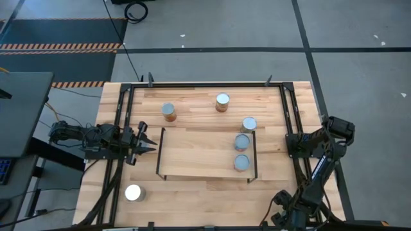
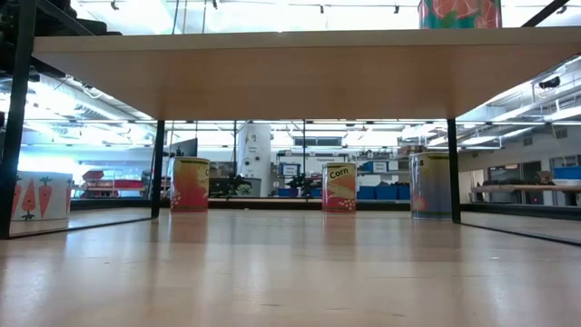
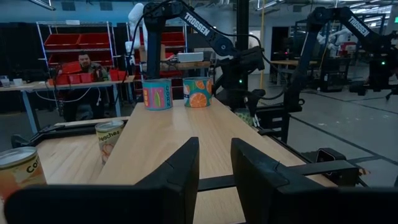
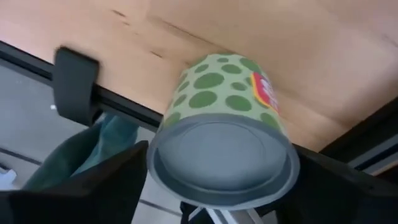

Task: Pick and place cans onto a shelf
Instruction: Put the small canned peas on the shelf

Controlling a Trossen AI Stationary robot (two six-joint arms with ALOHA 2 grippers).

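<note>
Where the left claw rests: the left gripper [image 1: 149, 142] is held well above the table [image 1: 192, 192], just beside the shelf's [image 1: 199, 157] left end frame, pointing along the board.
Left claw state: fingers [image 3: 177, 171] apart, nothing between them.
Right claw: the right gripper [image 4: 224, 186] is at the right side of the table, by the black rail [image 4: 74, 84] along its edge.
Right claw state: closing on a green-spotted can [image 4: 224, 118], one finger at each side, the grey lid facing the wrist camera.
Green can from afar: in the left wrist view it shows small under the right arm, past the far end of the shelf.
Cans on shelf: two, a near can [image 1: 241, 162] and a far can [image 1: 242, 142], one behind the other near the right end, close but apart, both upright.
Can by the corner: a third can [image 1: 249, 124] stands on the table just beyond the shelf's far right corner.
Cans behind shelf: a left can [image 1: 168, 110] and a middle can [image 1: 222, 101], upright on the table and well apart.
Lone can: a sixth can [image 1: 133, 192] stands near the table's front left, apart from the shelf.
Low view: three cans show on the table under the board, and one can's base shows on top at the right.
</note>
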